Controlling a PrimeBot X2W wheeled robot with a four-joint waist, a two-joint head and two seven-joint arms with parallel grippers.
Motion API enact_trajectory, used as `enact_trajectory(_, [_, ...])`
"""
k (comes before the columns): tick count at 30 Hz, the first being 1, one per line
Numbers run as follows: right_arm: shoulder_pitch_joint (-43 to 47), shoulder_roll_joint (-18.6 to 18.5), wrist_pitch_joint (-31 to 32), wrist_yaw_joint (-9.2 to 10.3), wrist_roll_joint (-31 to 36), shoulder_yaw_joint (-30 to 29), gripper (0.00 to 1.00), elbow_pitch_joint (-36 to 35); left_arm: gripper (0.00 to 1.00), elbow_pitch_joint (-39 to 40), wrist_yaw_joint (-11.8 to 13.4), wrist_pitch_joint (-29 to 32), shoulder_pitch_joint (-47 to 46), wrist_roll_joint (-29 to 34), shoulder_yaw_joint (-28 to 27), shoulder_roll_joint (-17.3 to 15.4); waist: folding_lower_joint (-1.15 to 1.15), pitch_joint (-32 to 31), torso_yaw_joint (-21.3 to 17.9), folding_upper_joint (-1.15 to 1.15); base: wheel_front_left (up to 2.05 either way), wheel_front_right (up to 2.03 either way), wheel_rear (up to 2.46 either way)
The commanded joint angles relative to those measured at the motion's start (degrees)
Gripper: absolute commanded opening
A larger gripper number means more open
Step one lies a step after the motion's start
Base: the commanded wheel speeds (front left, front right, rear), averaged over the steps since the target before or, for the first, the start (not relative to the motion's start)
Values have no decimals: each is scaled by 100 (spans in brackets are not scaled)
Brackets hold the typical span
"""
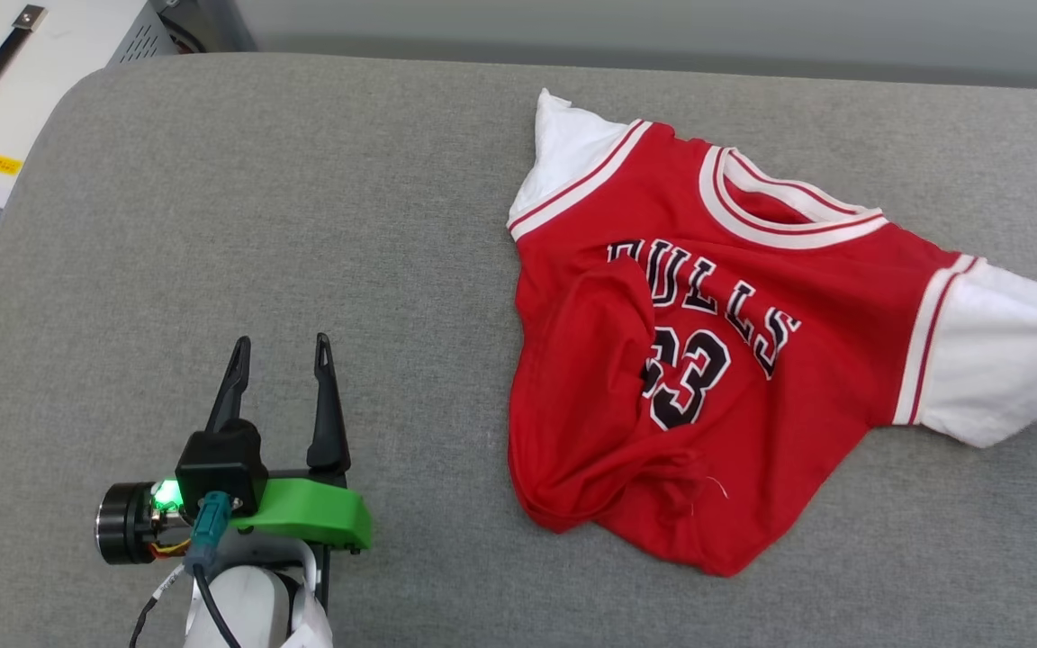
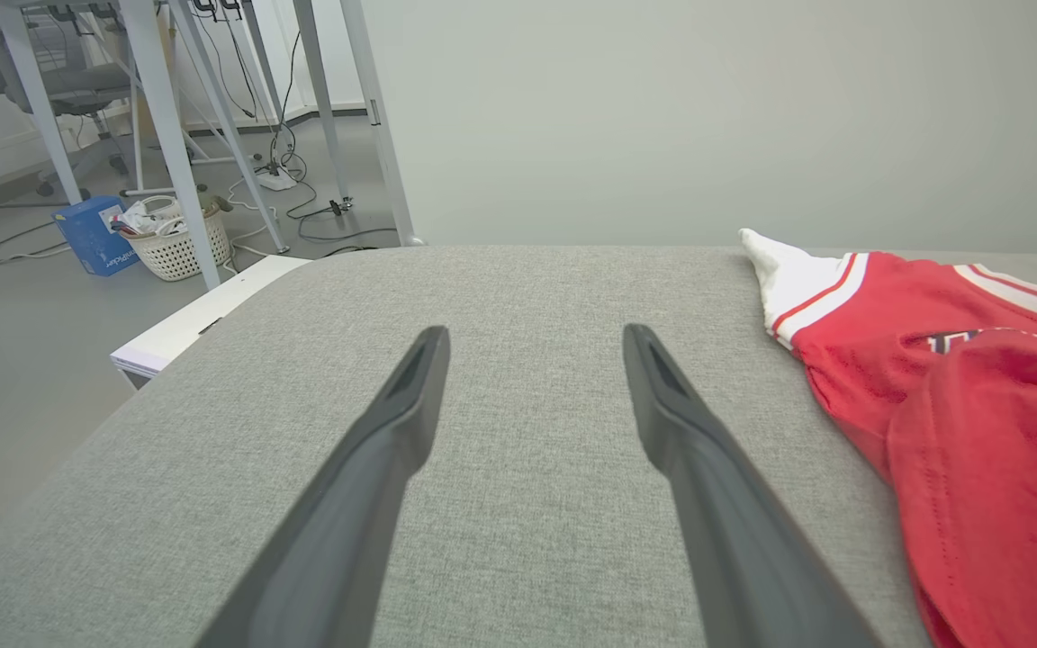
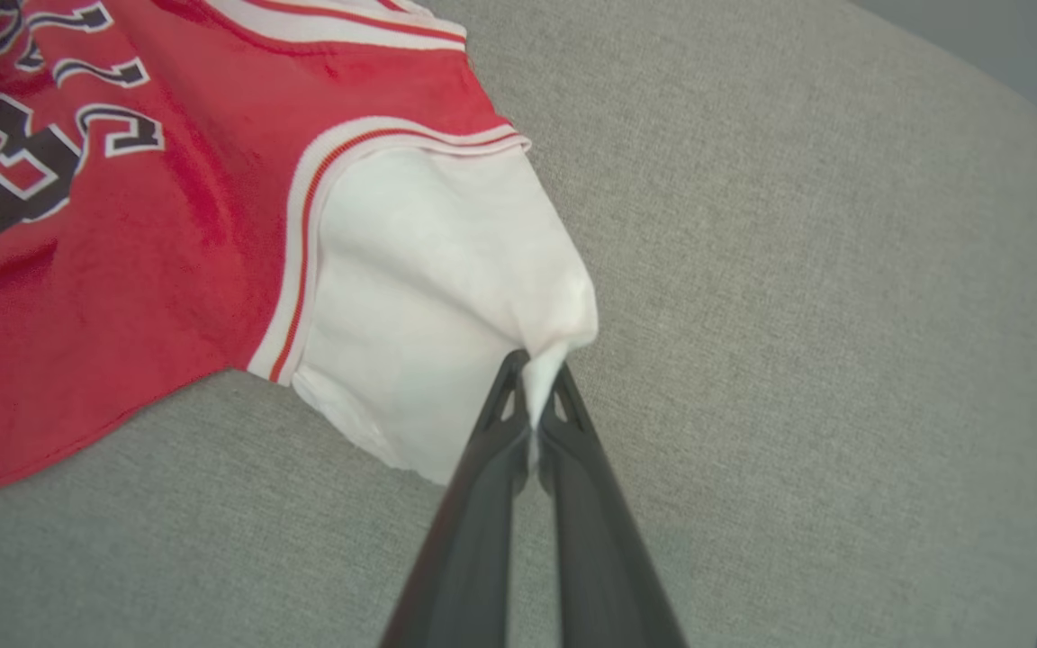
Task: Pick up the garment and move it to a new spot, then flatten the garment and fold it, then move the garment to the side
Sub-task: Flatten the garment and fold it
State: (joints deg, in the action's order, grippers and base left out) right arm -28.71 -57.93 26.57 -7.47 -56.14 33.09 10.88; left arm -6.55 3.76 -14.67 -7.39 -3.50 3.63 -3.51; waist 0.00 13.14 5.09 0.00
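So the garment (image 1: 734,360) is lying rumpled, chest side up, on the right half of the grey padded surface (image 1: 302,225), with its lower hem flopped up over part of the lettering. The right gripper (image 3: 534,396) has its fingers pinched tight on the edge of the white sleeve (image 3: 428,297). The left gripper (image 1: 283,346) sits well off to the left, fingers spread wide over the padding.

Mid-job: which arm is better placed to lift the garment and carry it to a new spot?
Right. The right hand is shut on the white sleeve of the garment. The left hand is open over the gray cushion, apart from the cloth.
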Motion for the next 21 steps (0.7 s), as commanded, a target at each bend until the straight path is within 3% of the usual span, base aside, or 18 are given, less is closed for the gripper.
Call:
enact_trajectory(1, [297, -46, 39, -2, -90, -124, 0, 80, 100, 24, -18, -33, 56, 14, -8, -37, 0, -67, -73, 0, 0, 0, 0])
enact_trajectory(11, [1851, -43, 131, -2, -268, -1100, 0, 1159, 100, 25, -74, -33, 52, 38, 30, -52, 0, 0, 3, 0, 0, 0, 0])
enact_trajectory(16, [2333, 417, 142, -2, -52, -1381, 0, 1690, 100, -38, -77, -33, 44, 41, 26, -52, 0, -3, 11, 0, 0, 0, 0])
enact_trajectory(17, [2319, 490, 52, -2, -5, -1452, 5, 1732, 100, -46, -76, -33, 46, 42, 24, -52, 0, -12, 2, 0, 0, 0, 0])
enact_trajectory(18, [2286, 577, -56, -2, 66, -1528, 75, 1761, 100, -58, -76, -33, 49, 45, 17, -62, 0, -36, -24, 0, 0, 0, 0])
enact_trajectory(19, [2248, 633, -163, -2, 144, -1589, 100, 1765, 100, -69, -77, -33, 49, 47, 8, -77, 0, -56, -48, 0, 0, 0, 0])
enact_trajectory(21, [2137, 725, -464, -2, 369, -1749, 100, 1733, 100, -86, -92, -33, 37, 53, -12, -125, 0, -111, -105, 0, 0, 0, 0])
